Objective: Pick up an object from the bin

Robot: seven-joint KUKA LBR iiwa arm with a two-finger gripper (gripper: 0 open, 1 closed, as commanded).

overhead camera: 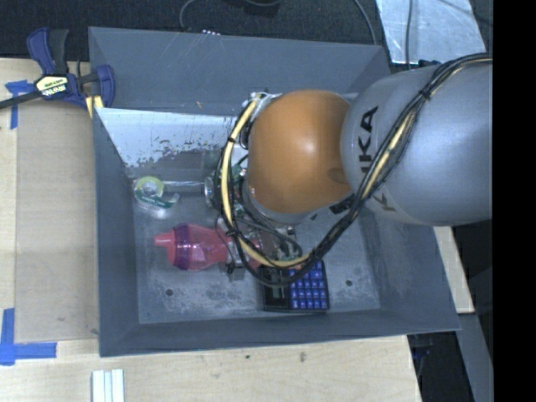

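Observation:
My gripper [258,246] is low in the middle of the bin, mostly covered from above by the wrist. Its dark body sits against the right end of a pink plastic bottle-shaped thing [188,248] that lies on its side on the bin floor, left of centre. Just right of and below the gripper lies a dark calculator with rows of blue keys, near the front wall. I cannot make out whether anything is in the gripper.
A small clear tape dispenser with a green core [153,191] lies at the back left of the floor. The arm and its orange wrist cover hang over the middle and right of the bin, hiding what lies under them.

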